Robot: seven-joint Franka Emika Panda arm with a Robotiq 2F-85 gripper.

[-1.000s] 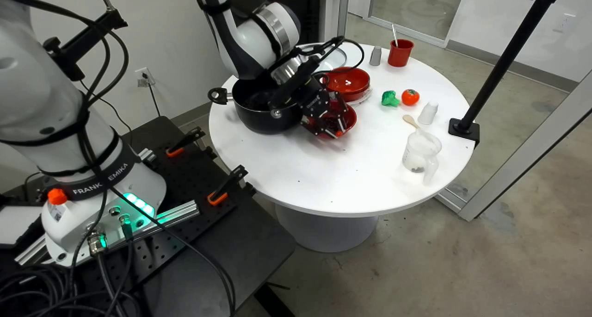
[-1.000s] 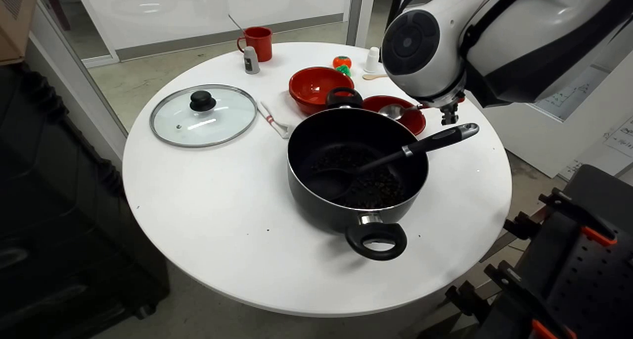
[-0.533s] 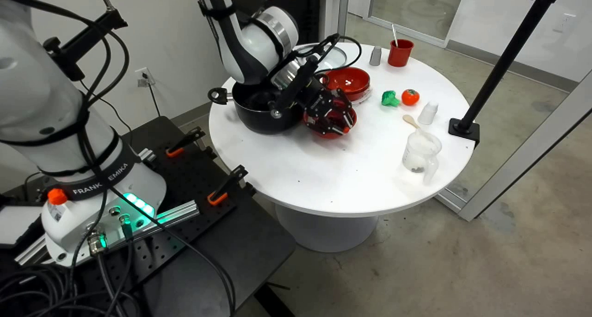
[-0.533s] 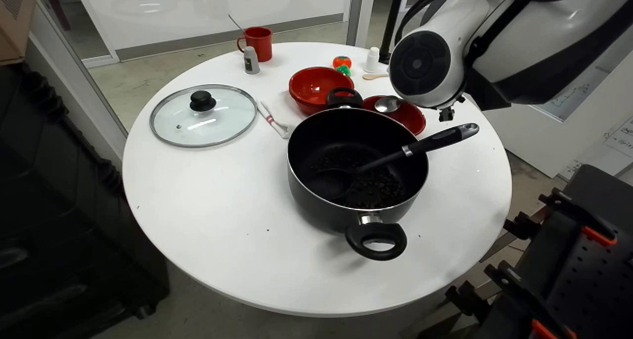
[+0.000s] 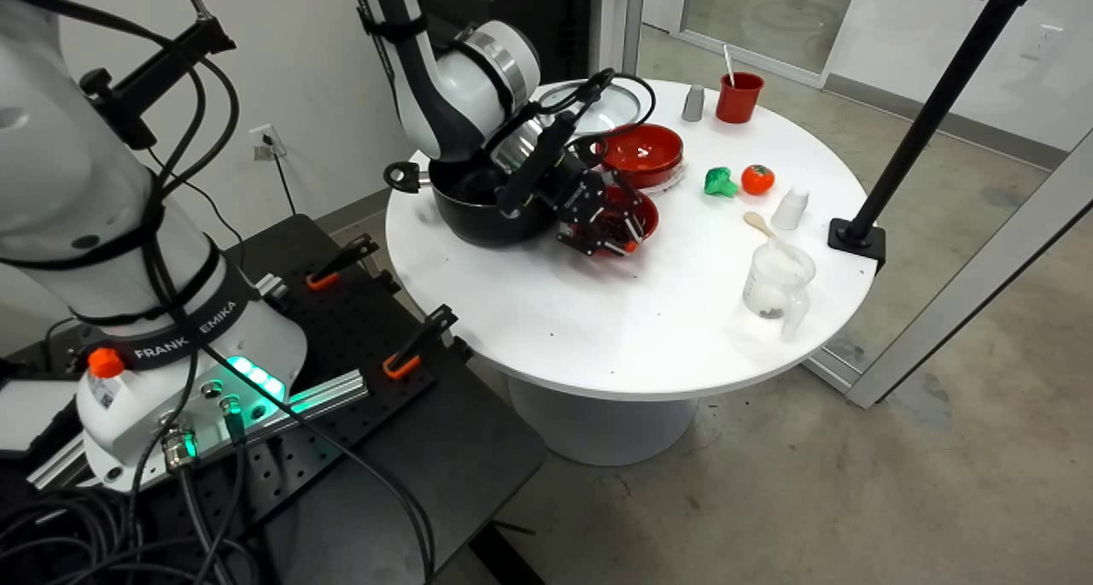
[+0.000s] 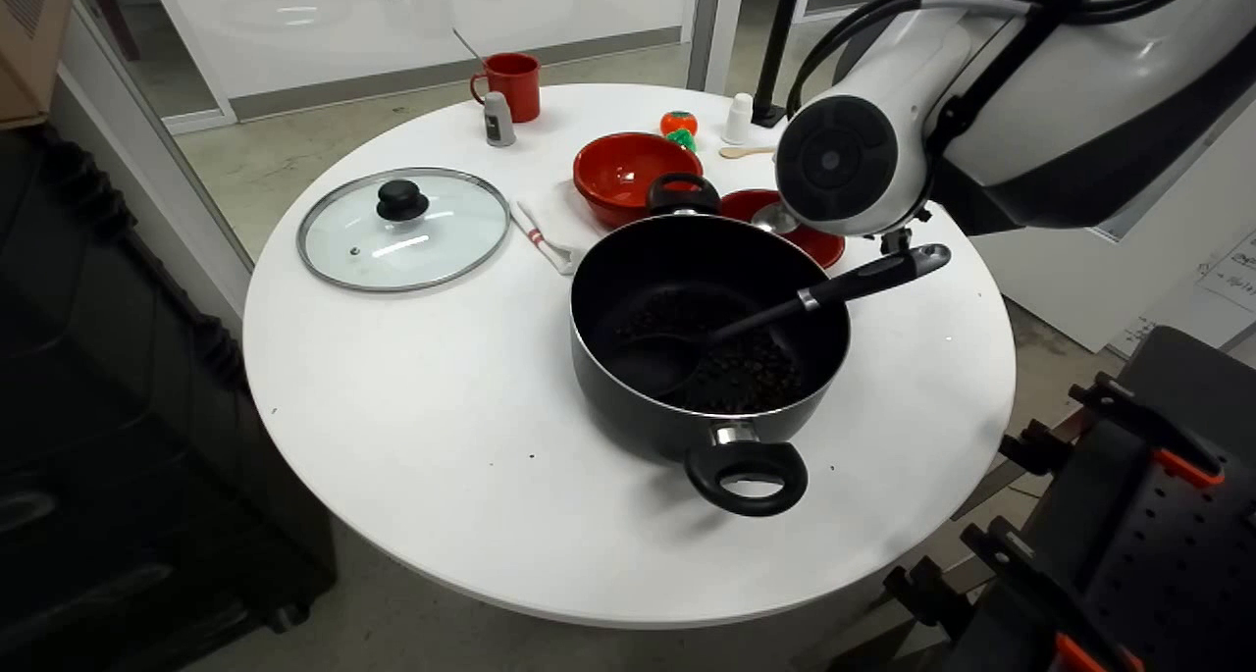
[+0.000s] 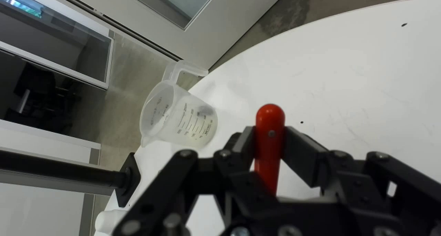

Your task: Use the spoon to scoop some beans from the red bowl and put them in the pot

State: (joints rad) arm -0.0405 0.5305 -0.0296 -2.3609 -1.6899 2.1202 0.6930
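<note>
My gripper [image 7: 269, 143] is shut on the red handle of the spoon [image 7: 269, 125], whose end pokes out past the fingers in the wrist view. The metal head of the spoon [image 6: 773, 218] shows over the inside of the red bowl [image 6: 822, 247], near its pot side. Whether it touches beans there I cannot tell. In an exterior view the gripper [image 5: 628, 239] hangs over that bowl [image 5: 651, 216] and hides much of it; a dark mass of beans [image 5: 611, 224] shows inside. Close beside the bowl stands the black pot [image 6: 628, 417], with dark beans [image 6: 756, 370] scattered on its bottom.
A black ladle [image 6: 873, 275] leans in the pot, its handle sticking out past the rim below my wrist. Behind sit a larger red bowl [image 6: 628, 174], a glass lid [image 6: 358, 250] and a red cup [image 6: 515, 85]. A clear measuring cup [image 7: 182, 115] stands near the table edge.
The gripper swung outward over the bowl and then back toward the pot. The spoon's head shifted a little inside the bowl's outline, and the wrist has come lower. The grip stayed the same.
</note>
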